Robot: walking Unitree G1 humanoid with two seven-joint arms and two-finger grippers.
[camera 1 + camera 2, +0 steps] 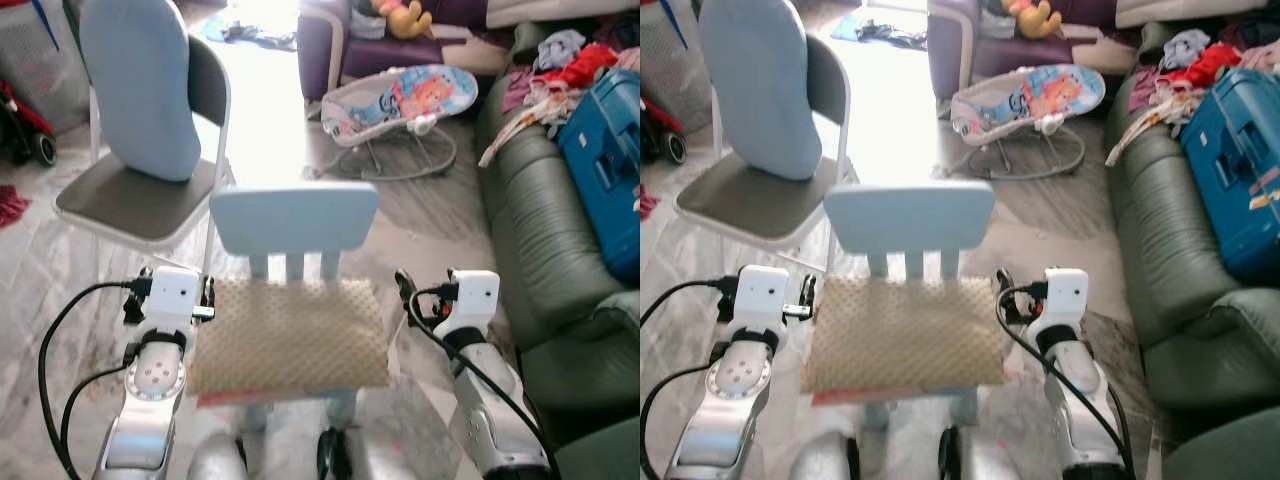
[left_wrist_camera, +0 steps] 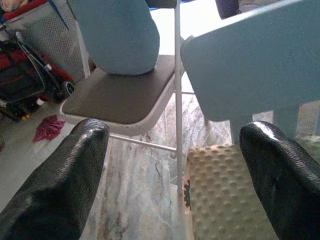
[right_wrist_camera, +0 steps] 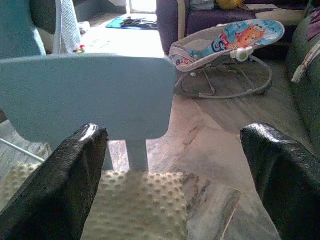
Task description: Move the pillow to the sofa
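I can read no words, brand names, labels or numbers on anything in front of me here.

A beige, bumpy-textured pillow (image 1: 288, 335) lay flat on the small blue chair's (image 1: 294, 218) seat; the green sofa (image 1: 545, 260) stood to its right

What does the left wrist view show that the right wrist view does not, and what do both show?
Left wrist view alone: the grey seat of the folding chair with a light blue cushion standing on it, a red cloth on the floor and a stroller behind.

Right wrist view alone: the baby bouncer on the floor and the purple armchair behind it.

Both: the beige dotted pillow lying on the small light blue chair, seen between the open black fingers of that arm's own end effector, left end effector and right end effector.
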